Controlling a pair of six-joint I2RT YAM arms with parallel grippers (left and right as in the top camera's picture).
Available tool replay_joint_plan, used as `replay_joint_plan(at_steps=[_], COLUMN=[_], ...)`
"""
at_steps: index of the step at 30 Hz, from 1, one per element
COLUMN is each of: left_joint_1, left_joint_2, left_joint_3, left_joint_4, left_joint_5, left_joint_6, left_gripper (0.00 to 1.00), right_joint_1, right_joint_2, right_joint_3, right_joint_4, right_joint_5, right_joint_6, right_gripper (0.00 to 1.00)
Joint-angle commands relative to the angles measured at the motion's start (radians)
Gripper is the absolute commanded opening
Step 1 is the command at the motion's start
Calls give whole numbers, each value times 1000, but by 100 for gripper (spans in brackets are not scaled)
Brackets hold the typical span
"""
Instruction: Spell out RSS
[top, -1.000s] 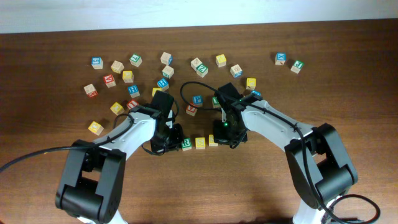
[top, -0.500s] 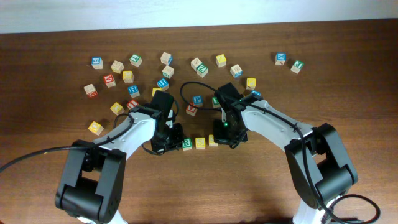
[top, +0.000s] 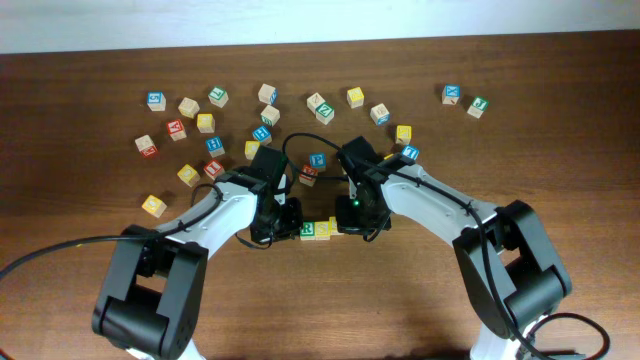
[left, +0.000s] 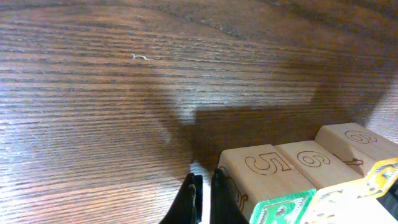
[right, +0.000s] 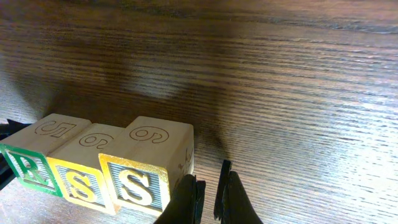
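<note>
The green R cube (top: 307, 231) and two yellow S cubes (top: 322, 231) (top: 335, 227) stand side by side in a tight row at mid-table. In the right wrist view they read R (right: 28, 171), S (right: 81, 185), S (right: 134, 185). My left gripper (top: 287, 222) is shut and empty at the row's left end. In the left wrist view its fingers (left: 202, 199) are against the R cube (left: 283, 213). My right gripper (top: 353, 217) is shut and empty at the row's right end. Its fingers (right: 210, 193) are beside the last S cube.
Several other letter cubes lie scattered behind the row, among them a blue one (top: 317, 160), a red one (top: 309, 176), a yellow one (top: 153, 205) at the left and a green one (top: 478, 105) at the far right.
Both grippers have moved inward toward each other. The three cubes, spaced apart before, now sit pressed together in a row.
</note>
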Motion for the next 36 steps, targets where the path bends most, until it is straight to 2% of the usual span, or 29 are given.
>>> replay_joint_plan(at_steps=[1, 7, 13, 16, 22, 29, 36], left_joint_1=[-4, 37, 117, 142, 160, 206, 214], left_joint_2=[14, -2, -135, -150, -148, -149, -149], left_joint_3=[-6, 3, 4, 4, 3, 3, 3], left_joint_4=[4, -75, -177, -191, -188, -195, -209], left_joint_5=[19, -69, -152, -151, -156, -155, -155], left_joint_6=[-12, -11, 6, 5, -5, -35, -35], left_gripper=[0, 0, 0, 0, 0, 0, 0], right_joint_1=[10, 10, 10, 4, -6, 69, 79], right_joint_2=[11, 10, 10, 11, 15, 72, 114], right_joint_3=[-4, 15, 183, 240, 245, 240, 240], right_joint_4=[-19, -122, -309, -296, -141, -114, -100], right_joint_5=[13, 101, 177, 183, 163, 156, 121], right_joint_6=[-5, -34, -41, -41, -74, -62, -43], right_gripper=[4, 4, 4, 4, 4, 4, 4])
